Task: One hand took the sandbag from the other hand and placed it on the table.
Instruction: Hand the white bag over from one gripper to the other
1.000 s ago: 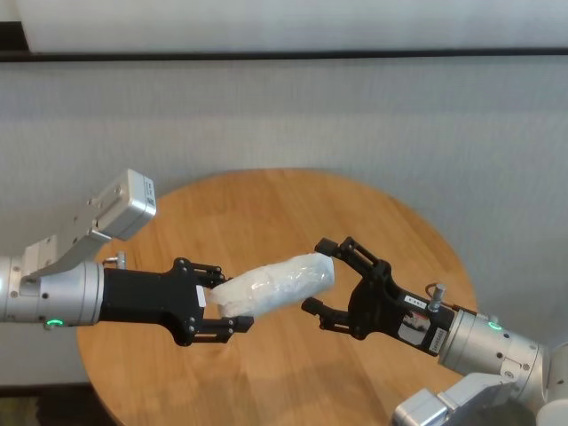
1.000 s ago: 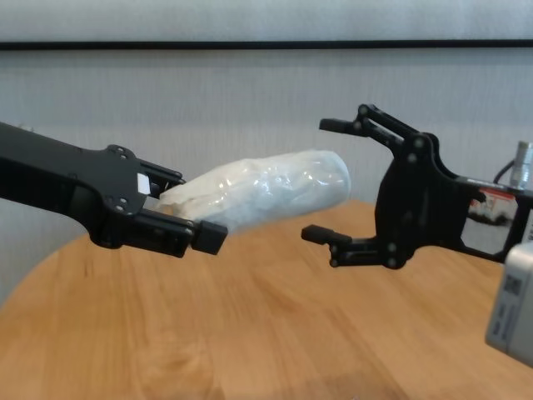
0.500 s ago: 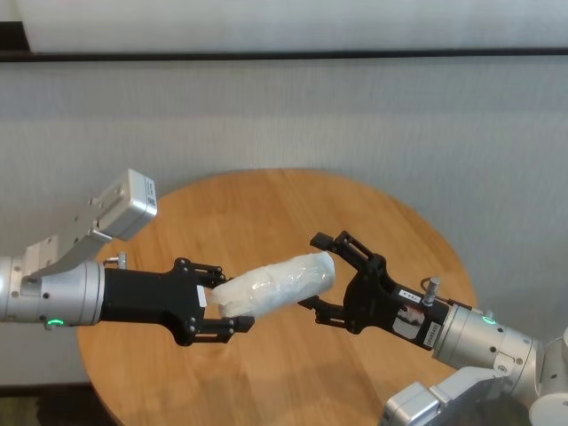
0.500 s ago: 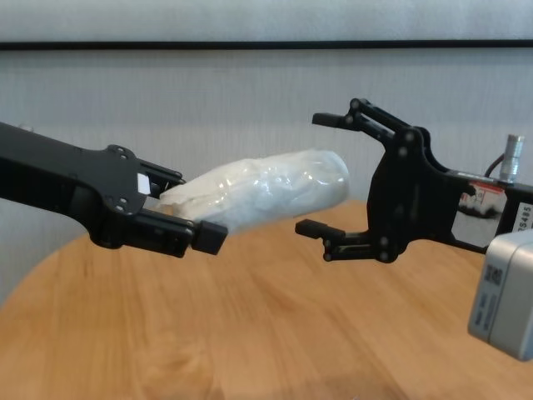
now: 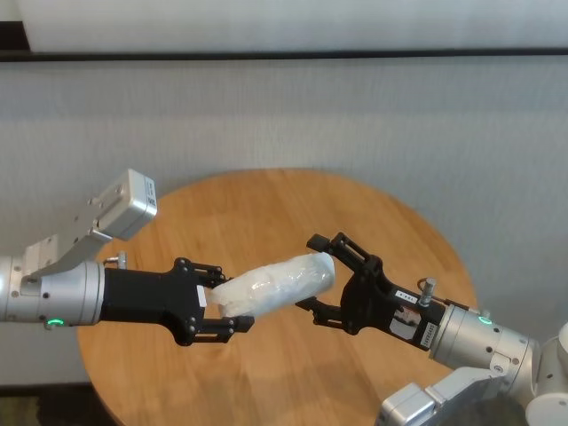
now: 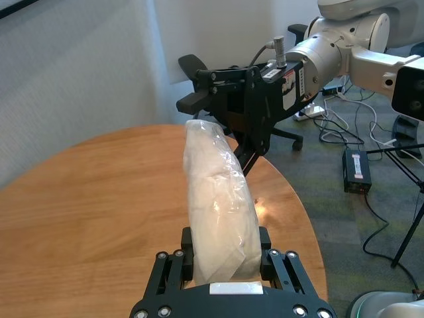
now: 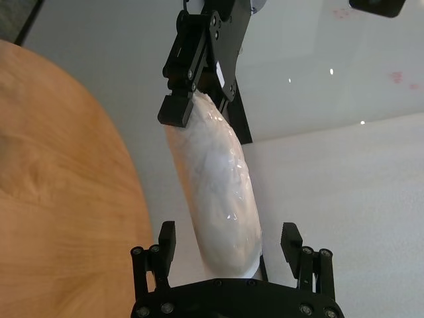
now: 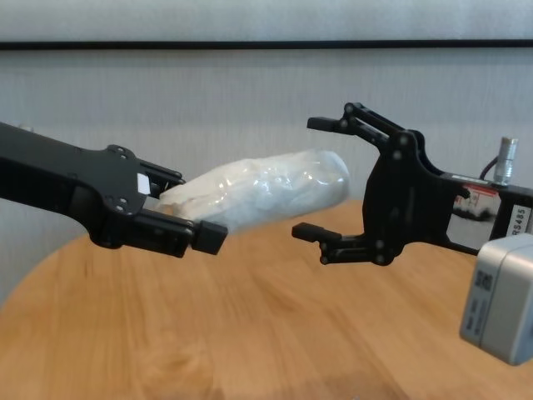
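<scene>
The sandbag [image 5: 277, 284] is a white sausage-shaped bag in clear crinkly plastic, held level above the round wooden table [image 5: 266, 204]. My left gripper [image 5: 226, 300] is shut on its pinched end, and the left wrist view shows the bag [image 6: 218, 205] rising from between its fingers [image 6: 265, 248]. My right gripper [image 5: 312, 275] stands open, one finger on each side of the bag's rounded end. In the right wrist view a gap shows on both sides between the bag [image 7: 218, 192] and the right gripper's fingers [image 7: 165, 235]. The chest view shows the bag [image 8: 266, 193] well above the tabletop [image 8: 250, 333].
A grey panelled wall runs behind the table. My right arm's grey boxy wrist [image 8: 500, 300] hangs low over the table's right side. Off the table's right side, the left wrist view shows an office chair base [image 6: 291, 136] and floor cables [image 6: 358, 169].
My right gripper has moved slightly left toward the sandbag, and its open fingers still flank the rounded end. The left gripper and the bag have stayed still.
</scene>
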Tool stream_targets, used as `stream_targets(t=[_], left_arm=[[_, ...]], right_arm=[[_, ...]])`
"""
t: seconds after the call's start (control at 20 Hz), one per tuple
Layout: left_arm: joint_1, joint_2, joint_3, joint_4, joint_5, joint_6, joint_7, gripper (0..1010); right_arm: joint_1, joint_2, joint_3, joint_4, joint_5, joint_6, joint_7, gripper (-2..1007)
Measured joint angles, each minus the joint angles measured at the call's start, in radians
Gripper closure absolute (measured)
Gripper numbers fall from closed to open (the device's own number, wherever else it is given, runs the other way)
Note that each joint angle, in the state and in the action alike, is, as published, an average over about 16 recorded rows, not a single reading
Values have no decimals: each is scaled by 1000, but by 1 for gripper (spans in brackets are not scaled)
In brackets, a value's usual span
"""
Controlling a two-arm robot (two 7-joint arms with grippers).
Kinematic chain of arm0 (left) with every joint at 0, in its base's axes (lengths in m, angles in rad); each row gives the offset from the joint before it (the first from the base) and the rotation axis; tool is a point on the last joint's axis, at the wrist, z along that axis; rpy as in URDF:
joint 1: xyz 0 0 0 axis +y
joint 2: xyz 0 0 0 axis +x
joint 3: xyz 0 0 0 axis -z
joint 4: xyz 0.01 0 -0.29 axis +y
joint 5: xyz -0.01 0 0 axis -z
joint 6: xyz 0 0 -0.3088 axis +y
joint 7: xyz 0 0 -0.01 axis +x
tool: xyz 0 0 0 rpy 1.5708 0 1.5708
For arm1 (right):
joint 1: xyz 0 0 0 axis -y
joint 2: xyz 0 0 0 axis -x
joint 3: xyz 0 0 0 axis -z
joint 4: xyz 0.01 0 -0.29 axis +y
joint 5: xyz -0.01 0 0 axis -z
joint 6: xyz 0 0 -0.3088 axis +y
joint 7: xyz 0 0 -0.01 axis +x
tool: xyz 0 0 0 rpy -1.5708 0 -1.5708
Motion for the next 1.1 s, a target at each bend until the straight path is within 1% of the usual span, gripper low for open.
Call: stream_targets(t=[1.1], left_arm=[[0,0,0,0,0,0,0,442]], right_arm=[[25,9,-43,5,6,33,-22,4]])
